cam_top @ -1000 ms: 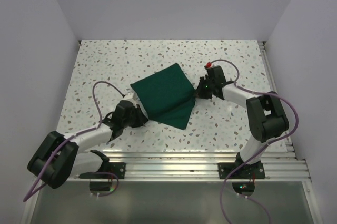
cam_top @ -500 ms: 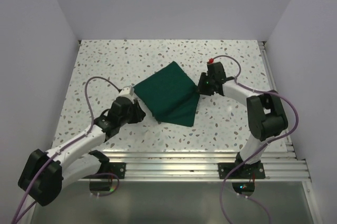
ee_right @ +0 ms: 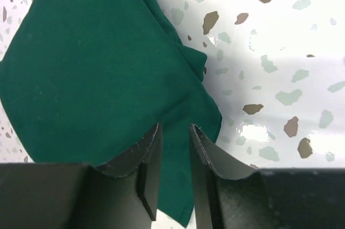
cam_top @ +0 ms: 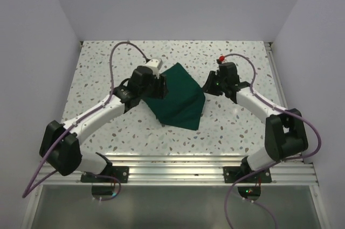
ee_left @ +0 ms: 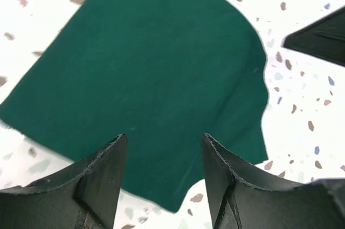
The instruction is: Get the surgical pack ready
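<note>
Left gripper [ee_left: 163, 140] hangs released over the folded green cloth [cam_top: 180, 102], which lies near the middle of the surface [cam_top: 97, 62]. The right gripper [ee_right: 175, 129] is parted only narrowly above the cloth's right corner, holding nothing. My worry is that either one pinches just the top layer and pulls the fold open, or drags the bundle askew, since that right edge looks rumpled and loose.
</note>
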You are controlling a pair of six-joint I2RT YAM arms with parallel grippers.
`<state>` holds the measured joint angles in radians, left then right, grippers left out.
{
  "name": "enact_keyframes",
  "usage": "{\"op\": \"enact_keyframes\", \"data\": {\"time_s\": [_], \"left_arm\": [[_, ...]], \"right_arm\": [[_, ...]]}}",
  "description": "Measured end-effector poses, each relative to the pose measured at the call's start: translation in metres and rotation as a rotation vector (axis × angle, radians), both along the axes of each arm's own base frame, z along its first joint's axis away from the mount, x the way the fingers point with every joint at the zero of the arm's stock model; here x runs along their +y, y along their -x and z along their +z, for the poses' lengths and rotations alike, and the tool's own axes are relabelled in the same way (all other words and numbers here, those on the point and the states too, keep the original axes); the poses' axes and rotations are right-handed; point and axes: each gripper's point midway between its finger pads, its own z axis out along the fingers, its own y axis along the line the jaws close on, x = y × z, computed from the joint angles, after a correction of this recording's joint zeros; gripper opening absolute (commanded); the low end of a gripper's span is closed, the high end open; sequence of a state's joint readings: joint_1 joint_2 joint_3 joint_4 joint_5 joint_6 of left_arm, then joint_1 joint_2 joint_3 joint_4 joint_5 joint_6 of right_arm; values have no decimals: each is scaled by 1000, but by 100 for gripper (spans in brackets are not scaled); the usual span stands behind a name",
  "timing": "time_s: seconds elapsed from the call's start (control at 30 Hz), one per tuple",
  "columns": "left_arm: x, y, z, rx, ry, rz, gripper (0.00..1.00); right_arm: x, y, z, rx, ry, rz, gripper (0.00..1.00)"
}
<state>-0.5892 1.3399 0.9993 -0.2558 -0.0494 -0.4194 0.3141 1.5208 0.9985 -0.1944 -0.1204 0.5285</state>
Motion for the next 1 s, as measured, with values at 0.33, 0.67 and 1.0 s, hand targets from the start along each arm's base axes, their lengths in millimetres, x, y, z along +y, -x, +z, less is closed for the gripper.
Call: {"op": "enact_keyframes", "data": {"time_s": [0.33,0.67,1.0], "left_arm": [[-77,10,-42,45,-89,-296,52],[-51,14,-98,68,-273,-214,53],[-31,15,-89,-25,-376,-173,59]], "right_arm": [[12,3,-68,161,10,42,16],[17,-12,-94,204,17,37,13],[19,-17,-94,193,11,39,13]]}}
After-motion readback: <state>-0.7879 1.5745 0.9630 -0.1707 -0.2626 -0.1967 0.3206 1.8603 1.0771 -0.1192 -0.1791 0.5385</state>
